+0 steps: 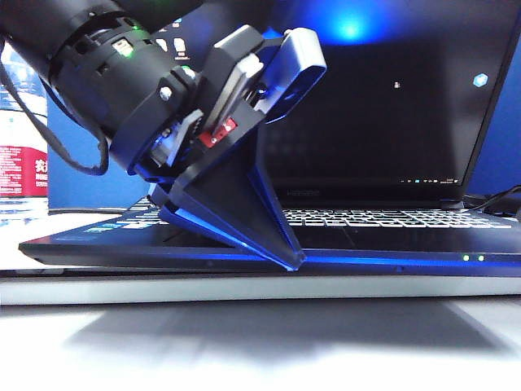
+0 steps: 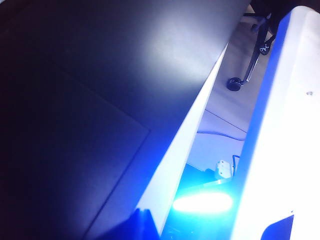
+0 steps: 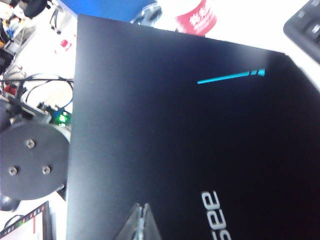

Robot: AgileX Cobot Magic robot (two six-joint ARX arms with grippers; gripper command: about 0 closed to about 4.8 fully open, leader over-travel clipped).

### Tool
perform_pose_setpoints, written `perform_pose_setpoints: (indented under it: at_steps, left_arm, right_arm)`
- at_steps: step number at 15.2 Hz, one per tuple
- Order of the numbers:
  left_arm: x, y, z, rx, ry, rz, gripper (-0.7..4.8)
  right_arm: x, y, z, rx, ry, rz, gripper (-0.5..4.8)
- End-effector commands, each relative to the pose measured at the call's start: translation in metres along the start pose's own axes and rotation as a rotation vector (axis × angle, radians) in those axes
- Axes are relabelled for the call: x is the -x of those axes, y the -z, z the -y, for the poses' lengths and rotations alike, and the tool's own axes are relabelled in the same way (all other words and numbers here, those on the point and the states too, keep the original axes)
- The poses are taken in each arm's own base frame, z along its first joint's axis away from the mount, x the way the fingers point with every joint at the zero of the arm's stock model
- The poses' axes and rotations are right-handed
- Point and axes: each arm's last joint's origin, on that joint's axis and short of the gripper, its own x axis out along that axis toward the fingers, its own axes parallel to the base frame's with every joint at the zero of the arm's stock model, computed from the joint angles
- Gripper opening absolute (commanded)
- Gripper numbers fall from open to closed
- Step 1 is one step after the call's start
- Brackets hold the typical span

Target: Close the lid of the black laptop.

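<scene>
The black laptop sits open, facing the exterior camera. Its lid stands nearly upright with a dark screen. My left gripper fills the left foreground. Its fingers slant down, shut to a single point on the laptop's front edge, with nothing between them. In the left wrist view the left gripper shows as a blue tip against a dark flat surface. In the right wrist view the right gripper is shut, its tips against the lid's dark outer shell near the white logo letters. The lid hides it from the exterior view.
A water bottle with a red label stands left of the laptop. Green LED dots glow on the front edge. On the screen side of the lid, beyond its top edge, are a round metal plate and cables, and behind the lid a separate keyboard.
</scene>
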Motion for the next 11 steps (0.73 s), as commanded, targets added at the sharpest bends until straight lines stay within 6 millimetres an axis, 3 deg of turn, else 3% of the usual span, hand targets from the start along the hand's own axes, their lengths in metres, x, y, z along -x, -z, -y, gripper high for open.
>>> perform_pose_setpoints:
  at_steps: [1,11]
  left_arm:
    - [0.001,-0.004,-0.002,-0.006,-0.037,0.035,-0.03]
    - [0.001,-0.004,-0.001,0.000,-0.028,0.035,-0.03]
  right_arm:
    - [-0.006,0.006,-0.007,-0.020,0.000,-0.067,-0.06]
    - [-0.010,0.017,-0.011,-0.073,0.064,-0.188,-0.06]
